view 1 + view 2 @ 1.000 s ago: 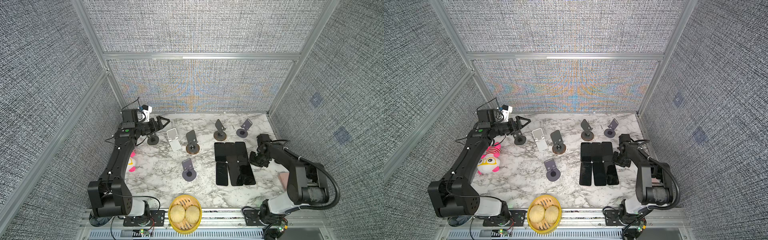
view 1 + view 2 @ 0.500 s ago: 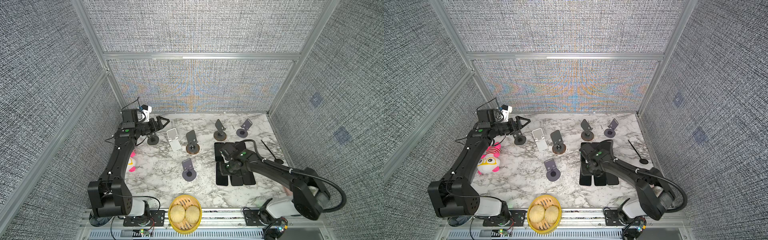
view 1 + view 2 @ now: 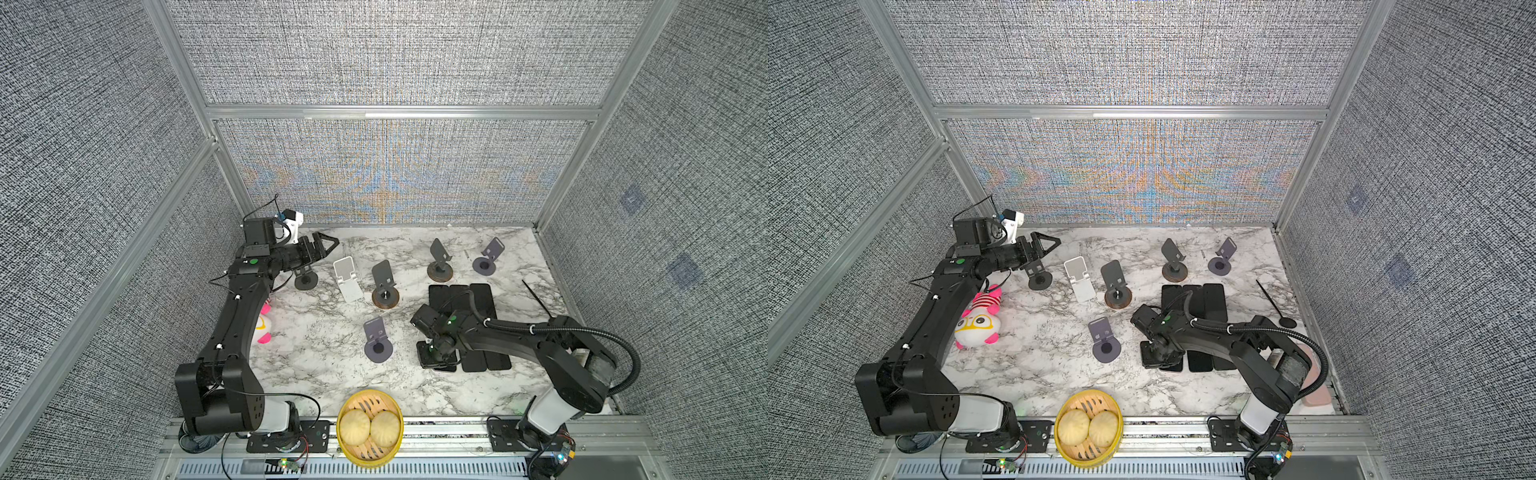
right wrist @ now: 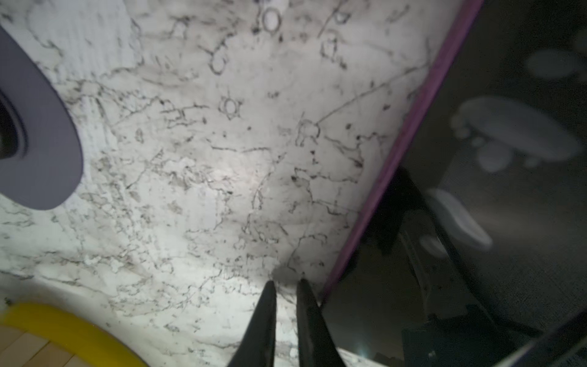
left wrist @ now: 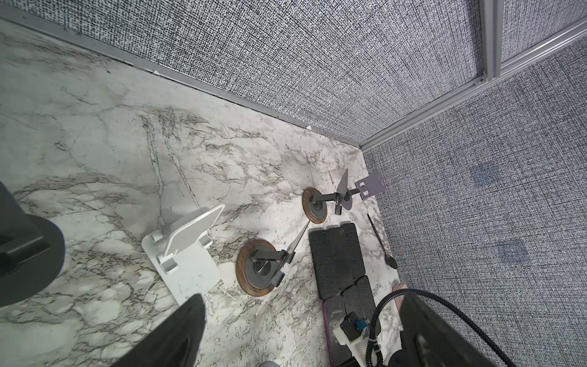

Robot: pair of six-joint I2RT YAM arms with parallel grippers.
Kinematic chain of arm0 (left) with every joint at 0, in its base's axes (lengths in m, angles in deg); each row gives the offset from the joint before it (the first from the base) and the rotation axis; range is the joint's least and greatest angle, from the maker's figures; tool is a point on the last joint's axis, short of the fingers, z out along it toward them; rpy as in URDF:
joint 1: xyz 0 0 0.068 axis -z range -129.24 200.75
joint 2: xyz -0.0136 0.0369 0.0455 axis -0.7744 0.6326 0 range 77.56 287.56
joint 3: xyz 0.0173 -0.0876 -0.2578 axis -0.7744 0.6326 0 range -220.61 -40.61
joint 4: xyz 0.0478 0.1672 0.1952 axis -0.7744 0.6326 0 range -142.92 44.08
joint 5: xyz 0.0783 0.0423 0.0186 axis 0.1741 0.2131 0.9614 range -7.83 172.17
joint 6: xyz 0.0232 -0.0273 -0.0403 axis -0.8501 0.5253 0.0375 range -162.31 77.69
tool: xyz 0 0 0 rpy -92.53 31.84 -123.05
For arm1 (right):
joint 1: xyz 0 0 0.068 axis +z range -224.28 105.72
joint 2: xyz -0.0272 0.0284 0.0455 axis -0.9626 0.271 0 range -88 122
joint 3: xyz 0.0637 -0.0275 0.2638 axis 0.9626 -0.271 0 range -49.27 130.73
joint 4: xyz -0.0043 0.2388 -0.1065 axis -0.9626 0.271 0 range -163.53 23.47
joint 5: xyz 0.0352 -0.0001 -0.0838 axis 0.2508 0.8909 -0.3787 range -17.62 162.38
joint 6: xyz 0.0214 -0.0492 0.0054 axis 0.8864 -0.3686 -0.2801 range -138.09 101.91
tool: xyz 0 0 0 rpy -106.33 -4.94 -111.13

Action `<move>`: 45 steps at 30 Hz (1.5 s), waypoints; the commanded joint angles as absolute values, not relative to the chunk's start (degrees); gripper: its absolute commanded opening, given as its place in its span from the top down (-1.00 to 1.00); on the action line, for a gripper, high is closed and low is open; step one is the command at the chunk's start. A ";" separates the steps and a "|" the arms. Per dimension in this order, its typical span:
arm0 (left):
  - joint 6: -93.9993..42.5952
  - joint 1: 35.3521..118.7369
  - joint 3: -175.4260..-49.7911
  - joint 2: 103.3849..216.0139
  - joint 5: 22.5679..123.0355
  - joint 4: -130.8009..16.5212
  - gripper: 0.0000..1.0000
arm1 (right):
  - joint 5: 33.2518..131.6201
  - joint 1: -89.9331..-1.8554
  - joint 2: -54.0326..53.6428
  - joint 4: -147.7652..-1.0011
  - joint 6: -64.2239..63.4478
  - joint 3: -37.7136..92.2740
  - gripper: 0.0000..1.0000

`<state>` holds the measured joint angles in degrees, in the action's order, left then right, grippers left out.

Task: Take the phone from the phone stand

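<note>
Item: right gripper [image 4: 284,282]. We list its jaws as nearly closed, only a thin slit between them, with nothing held. The tips sit at the bare marble table [image 4: 190,190], and we cannot tell whether they touch it. Item: phone [image 4: 492,238], purple-edged with its dark screen up, lying flat on the table just beside the jaws. Its long edge is close to the nearer fingertip but apart from it, so far as we can see, and it rests on no stand. Item: other phones [image 3: 461,297], flat and side by side, on the phone's far side from the jaws. Item: grey stand [image 4: 35,136], empty, on the opposite side of the jaws from the phone and well apart. Item: yellow basket [image 4: 63,324], near the jaws on the grey stand's side, with no part in the job. Item: left gripper [image 3: 325,249], jaws spread wide and empty, hanging over the table far from the right jaws, with an empty white stand [image 5: 184,254] ahead of it. Step in hand, as we judge it: every stand we can see holds nothing, so the lift-off looks done and the right gripper is at the tidying end. Next move, in our reckoning: raise those jaws straight up and clear without catching the phone's edge or pushing it against its neighbours.
</note>
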<state>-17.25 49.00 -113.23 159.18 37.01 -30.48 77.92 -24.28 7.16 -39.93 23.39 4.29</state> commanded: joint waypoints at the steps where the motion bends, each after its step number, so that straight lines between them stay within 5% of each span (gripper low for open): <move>1: -17.87 48.90 -113.49 158.85 36.82 -31.04 -0.93 | 75.51 -24.34 7.67 -36.94 23.51 4.43 0.68; 21: -19.01 48.83 -113.86 158.67 37.11 -30.32 -0.94 | 74.29 -25.90 1.26 -35.66 18.81 7.00 0.65; 26: -24.89 48.82 -113.76 153.93 45.02 -28.19 -0.96 | 70.75 -33.85 -7.07 -33.99 10.90 7.31 0.36; 30: -27.86 48.82 -109.80 146.03 56.44 -28.41 -0.97 | 67.89 -43.17 -14.31 -38.23 3.81 4.60 -0.06; 32: -27.08 48.84 -104.50 140.59 63.65 -31.21 -0.97 | 66.06 -47.41 -19.26 -44.70 1.31 0.86 -0.96; 45: -25.06 49.30 -70.45 127.56 88.61 -54.78 -0.97 | 59.83 -65.96 -25.96 -79.54 -12.34 -20.54 -0.98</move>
<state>-22.39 49.13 -72.70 127.99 80.83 -46.05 62.10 -64.96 -26.83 -69.33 -8.87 -18.97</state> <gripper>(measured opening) 0.986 0.990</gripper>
